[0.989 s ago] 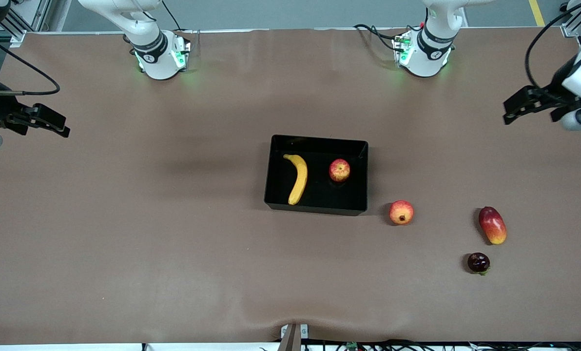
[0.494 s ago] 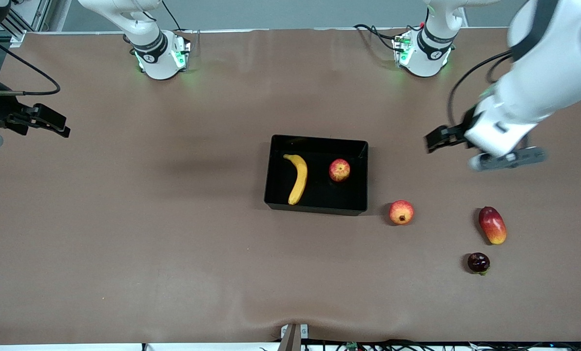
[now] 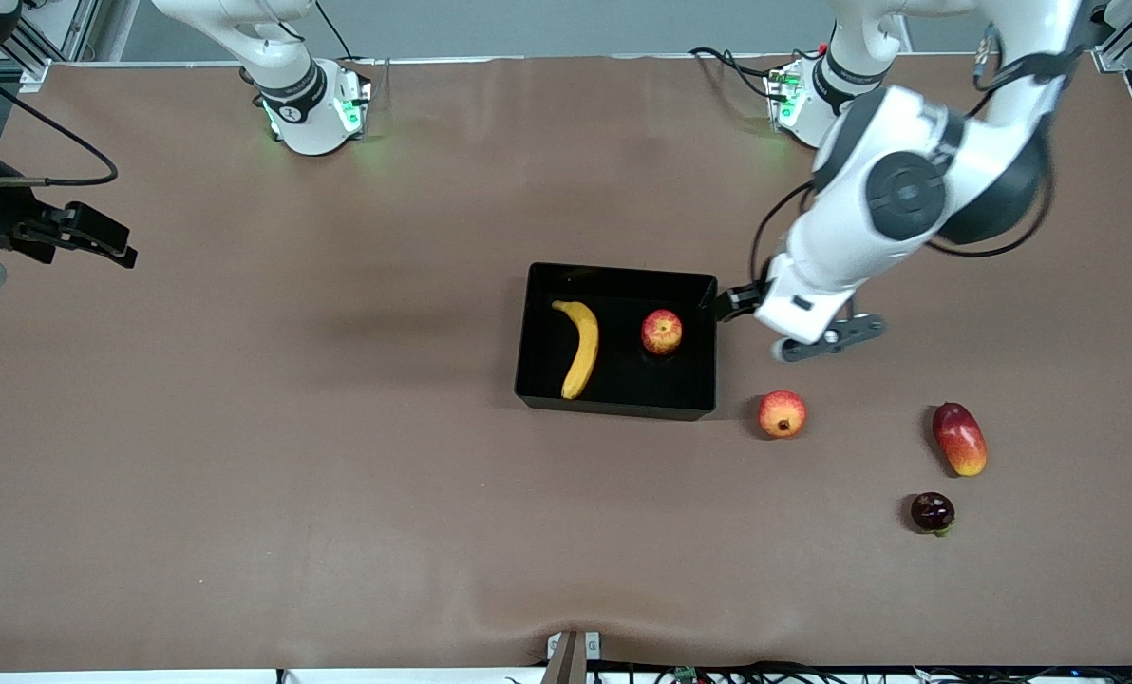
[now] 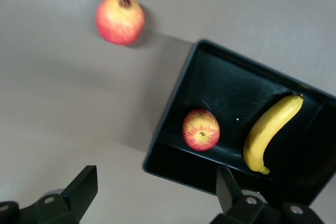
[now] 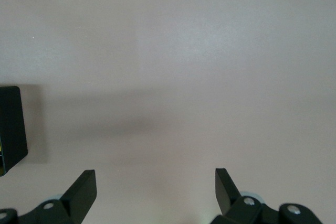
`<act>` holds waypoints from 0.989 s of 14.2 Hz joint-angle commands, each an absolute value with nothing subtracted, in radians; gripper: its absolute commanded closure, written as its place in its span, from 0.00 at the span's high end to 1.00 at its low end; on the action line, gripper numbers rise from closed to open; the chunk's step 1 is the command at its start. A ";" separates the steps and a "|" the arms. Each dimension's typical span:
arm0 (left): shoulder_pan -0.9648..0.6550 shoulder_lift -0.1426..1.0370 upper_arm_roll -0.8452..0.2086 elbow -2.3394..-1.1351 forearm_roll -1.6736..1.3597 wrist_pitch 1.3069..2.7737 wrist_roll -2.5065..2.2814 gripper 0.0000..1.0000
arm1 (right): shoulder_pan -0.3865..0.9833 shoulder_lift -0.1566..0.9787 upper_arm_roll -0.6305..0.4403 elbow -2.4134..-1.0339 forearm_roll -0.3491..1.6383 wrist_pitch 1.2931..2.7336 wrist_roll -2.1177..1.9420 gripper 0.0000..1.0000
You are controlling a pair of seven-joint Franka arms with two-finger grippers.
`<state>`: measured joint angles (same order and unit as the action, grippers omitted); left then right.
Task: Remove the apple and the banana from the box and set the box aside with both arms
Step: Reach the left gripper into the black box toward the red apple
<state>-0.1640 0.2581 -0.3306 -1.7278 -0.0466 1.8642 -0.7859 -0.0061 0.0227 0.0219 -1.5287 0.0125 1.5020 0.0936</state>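
Observation:
The black box (image 3: pixel 623 375) sits at mid table. The yellow banana (image 3: pixel 577 349) and the red apple (image 3: pixel 662 332) lie in it, apart from each other. My left gripper (image 3: pixel 732 302) is open and empty, up over the box's end wall toward the left arm's end. The left wrist view shows its open fingers (image 4: pixel 156 182) over the box's corner (image 4: pixel 231 93), with the apple (image 4: pixel 201 129) and banana (image 4: pixel 270 132) inside. My right gripper (image 3: pixel 82 237) waits open and empty over bare table at the right arm's end (image 5: pixel 156 179).
An orange-red fruit with a dark crown (image 3: pixel 782 414) lies just outside the box, nearer the front camera. A red-yellow mango (image 3: pixel 959 439) and a dark purple round fruit (image 3: pixel 933 512) lie toward the left arm's end. The box's corner (image 5: pixel 10 124) shows in the right wrist view.
My left arm has swung in from the table's end to the box's end wall, with its gripper open. The right arm and the fruits have not moved.

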 commanded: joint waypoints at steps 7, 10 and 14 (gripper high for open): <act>-0.271 0.425 -0.328 -1.766 -0.029 2.054 -1.003 1.00 | -0.006 0.026 0.026 -1.519 0.009 1.494 0.107 1.00; -0.305 0.474 -0.328 -1.766 -0.029 2.081 -1.008 1.00 | -0.006 0.026 0.026 -1.519 0.009 1.494 0.107 1.00; -0.316 0.518 -0.327 -1.767 -0.020 2.108 -1.043 1.00 | -0.003 0.026 0.026 -1.519 0.009 1.494 0.107 1.00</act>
<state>-0.3045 0.5062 -0.3310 -1.7667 -0.0449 2.0835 -1.0077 -0.0053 0.0228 0.0225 -1.5287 0.0125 1.5020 0.0936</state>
